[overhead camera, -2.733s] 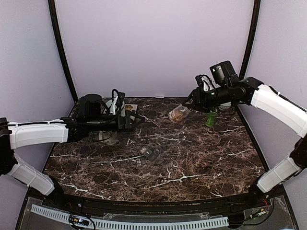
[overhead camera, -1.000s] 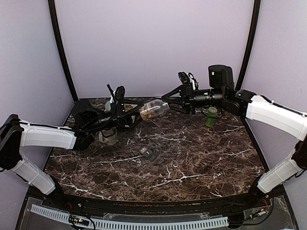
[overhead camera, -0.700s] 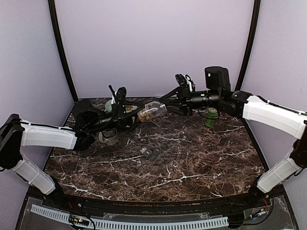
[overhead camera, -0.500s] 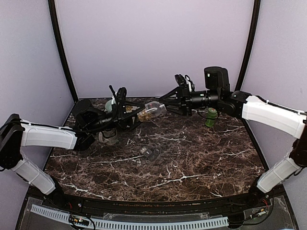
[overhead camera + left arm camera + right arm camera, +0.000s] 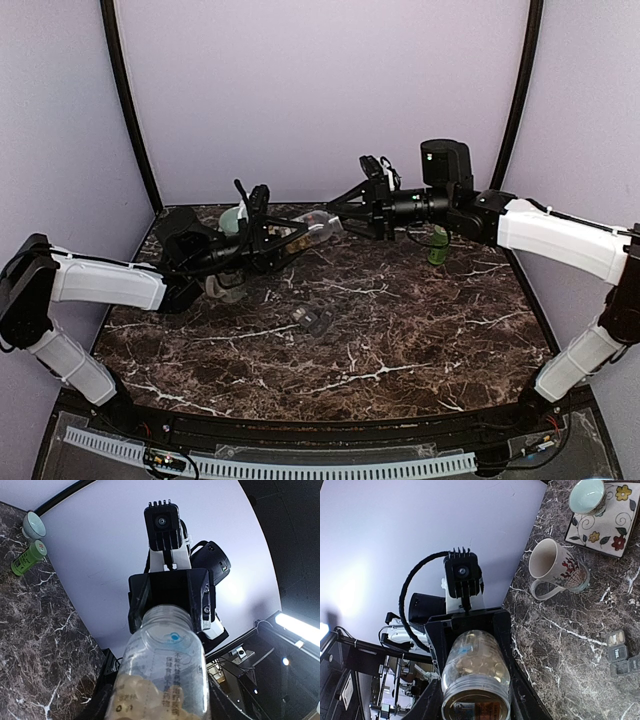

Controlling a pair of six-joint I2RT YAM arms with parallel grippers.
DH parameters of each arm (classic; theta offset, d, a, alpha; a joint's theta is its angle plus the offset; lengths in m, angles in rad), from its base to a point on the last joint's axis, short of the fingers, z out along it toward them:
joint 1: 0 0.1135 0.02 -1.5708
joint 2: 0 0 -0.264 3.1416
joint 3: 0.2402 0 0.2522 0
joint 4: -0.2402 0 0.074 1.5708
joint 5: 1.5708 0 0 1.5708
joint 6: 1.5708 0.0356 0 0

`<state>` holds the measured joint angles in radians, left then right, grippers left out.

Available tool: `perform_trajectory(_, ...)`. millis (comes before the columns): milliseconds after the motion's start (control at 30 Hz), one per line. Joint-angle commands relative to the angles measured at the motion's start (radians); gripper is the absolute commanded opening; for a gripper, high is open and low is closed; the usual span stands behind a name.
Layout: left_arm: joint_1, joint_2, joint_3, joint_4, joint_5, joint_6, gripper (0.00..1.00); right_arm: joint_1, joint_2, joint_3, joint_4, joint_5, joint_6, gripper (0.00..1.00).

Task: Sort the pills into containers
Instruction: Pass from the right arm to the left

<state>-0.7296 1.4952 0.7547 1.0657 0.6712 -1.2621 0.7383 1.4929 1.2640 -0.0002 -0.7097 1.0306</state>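
Note:
A clear jar (image 5: 318,227) hangs level above the back of the table, with tan-yellow pills (image 5: 480,662) heaped inside it. My right gripper (image 5: 342,214) is shut on the jar's neck. My left gripper (image 5: 290,236) has its fingers against both sides of the jar's body. The left wrist view shows the jar (image 5: 165,670) and its pills (image 5: 145,695) filling the lower frame, with the right gripper (image 5: 170,597) at the far end. The containers (image 5: 315,320), a low dark grey strip of compartments, lie on the marble in front of and below the jar; they also show in the right wrist view (image 5: 620,652).
A white mug (image 5: 555,567) stands at the back left, under the left arm. Behind it a pale teal bowl (image 5: 587,495) sits on a flowered tile (image 5: 610,522). A small green bottle (image 5: 438,246) stands at the back right, with a second small bowl (image 5: 34,526) beside it.
The right gripper carried the jar leftward to the left gripper. The left gripper's fingers, wide open a second ago, have closed in on the jar's body.

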Motion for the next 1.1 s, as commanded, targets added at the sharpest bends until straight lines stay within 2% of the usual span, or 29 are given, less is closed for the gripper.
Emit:
perform_trajectory(0,-0.004,0.003,0.038,0.072,0.030,-0.005,0.53,0.010,0.019,0.029,0.037,-0.023,-0.007,0.00)
perform_trajectory(200,-0.004,0.008,0.040,0.104,0.037,-0.025,0.26,0.009,0.037,0.043,0.000,-0.047,-0.066,0.00)
perform_trajectory(333,-0.004,-0.012,0.035,0.105,0.042,-0.026,0.15,0.009,0.046,0.054,-0.028,-0.062,-0.133,0.00)
perform_trajectory(533,-0.003,-0.033,0.034,0.134,0.058,-0.061,0.05,0.009,0.048,0.090,-0.136,-0.081,-0.328,0.00)
perform_trajectory(767,-0.002,-0.010,0.059,0.251,0.062,-0.165,0.00,0.010,0.014,0.090,-0.220,-0.108,-0.570,0.00)
perform_trajectory(933,-0.004,0.017,0.085,0.339,0.062,-0.238,0.00,0.012,-0.026,0.050,-0.221,-0.132,-0.670,0.00)
perform_trajectory(1067,-0.009,0.050,0.103,0.423,0.109,-0.299,0.00,0.023,-0.049,0.050,-0.269,-0.094,-0.753,0.00)
